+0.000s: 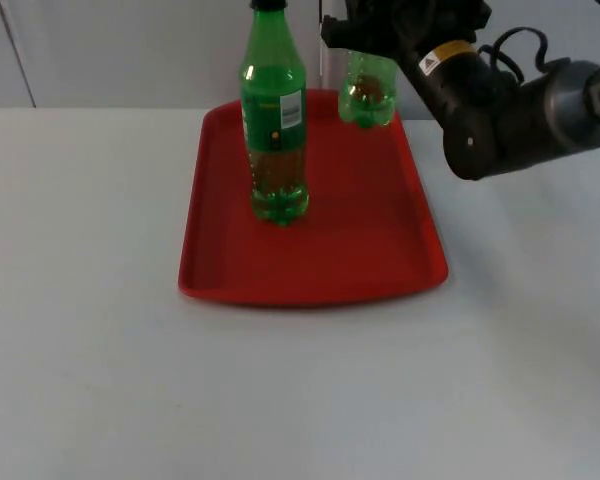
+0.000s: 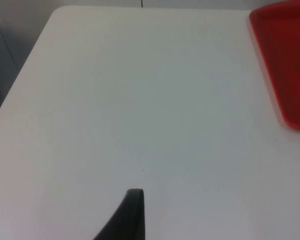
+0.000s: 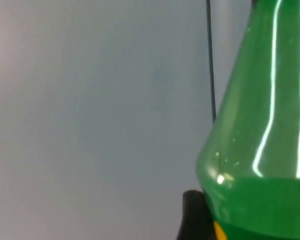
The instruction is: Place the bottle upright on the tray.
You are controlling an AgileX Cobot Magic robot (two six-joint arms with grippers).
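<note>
A red tray (image 1: 370,250) lies in the middle of the table. One green bottle (image 1: 275,130) with a black cap and a white label stands upright on the tray's left half. A second green bottle (image 1: 367,92) hangs upright at the tray's back right corner, with my right gripper (image 1: 380,45) shut on its middle. Whether its base touches the tray I cannot tell. In the right wrist view the held bottle's side (image 3: 262,150) sits right against a black fingertip (image 3: 192,215). My left gripper (image 2: 134,215) waits over bare table, left of the tray's edge (image 2: 285,75).
The grey partition wall (image 1: 130,50) rises directly behind the tray. White table top (image 1: 280,400) stretches in front of the tray and on both sides of it.
</note>
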